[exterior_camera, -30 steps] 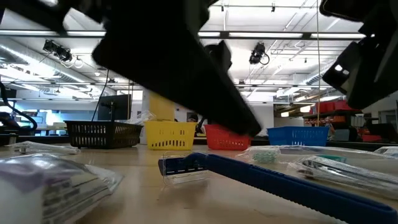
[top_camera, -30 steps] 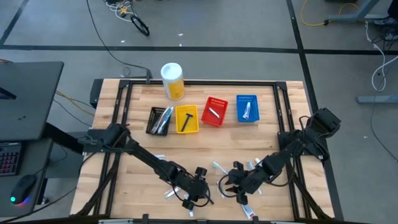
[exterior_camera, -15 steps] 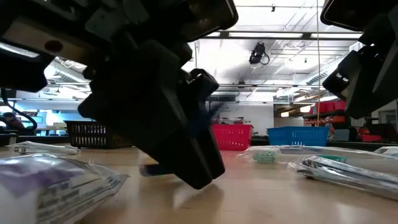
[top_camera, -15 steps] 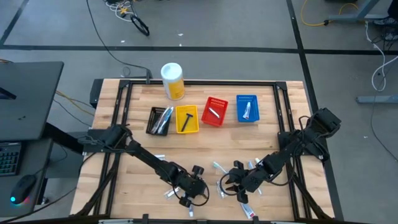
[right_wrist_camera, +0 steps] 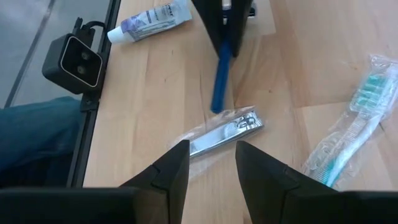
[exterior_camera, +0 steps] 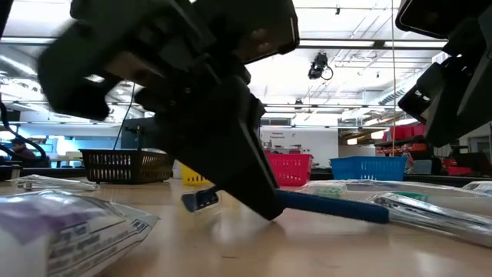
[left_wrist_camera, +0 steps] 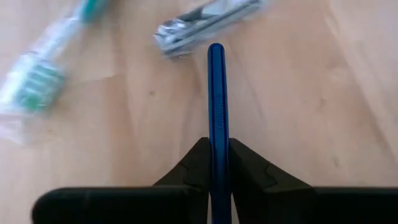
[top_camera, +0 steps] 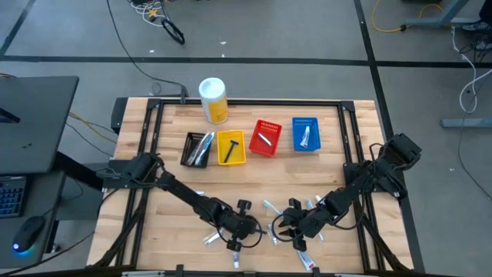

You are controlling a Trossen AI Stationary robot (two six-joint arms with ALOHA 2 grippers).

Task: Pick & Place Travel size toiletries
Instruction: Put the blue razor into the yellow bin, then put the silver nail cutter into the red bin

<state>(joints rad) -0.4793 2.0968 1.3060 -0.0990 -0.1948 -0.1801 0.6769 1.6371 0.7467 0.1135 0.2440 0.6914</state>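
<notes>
The left claw (left_wrist_camera: 216, 163) is pinching a blue razor (left_wrist_camera: 216, 93) by its handle, low over the bench's (top_camera: 254, 177) near edge — the handle is pointing toward a wrapped nail clipper (right_wrist_camera: 225, 133). The right claw (right_wrist_camera: 211, 163) is hovering just beside it, fingers spread, holding nothing.

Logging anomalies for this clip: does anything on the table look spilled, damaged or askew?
Nothing stands out. Loose toiletries lie scattered along the table's near edge, as expected for sorting. The left gripper pinches a blue razor by its handle; a wrapped nail clipper and toothbrush lie flat nearby.
</notes>
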